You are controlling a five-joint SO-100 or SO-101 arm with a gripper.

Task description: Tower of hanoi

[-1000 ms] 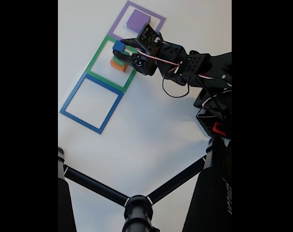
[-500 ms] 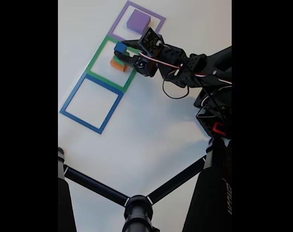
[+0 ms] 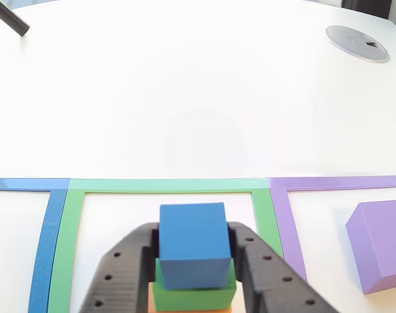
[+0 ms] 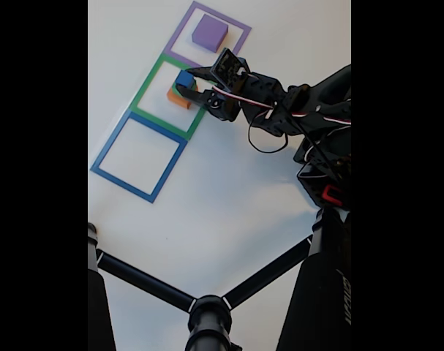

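Lowered blue cube (image 3: 191, 254); apparently hand-gripped (image 3: 192, 264)

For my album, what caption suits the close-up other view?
Black fingers flank a blue cube stacked on green and orange blocks.

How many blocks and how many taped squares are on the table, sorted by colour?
Blue block: 1
Green block: 1
Orange block: 1
Purple block: 1
Blue square outline: 1
Green square outline: 1
Purple square outline: 1
Total: 7
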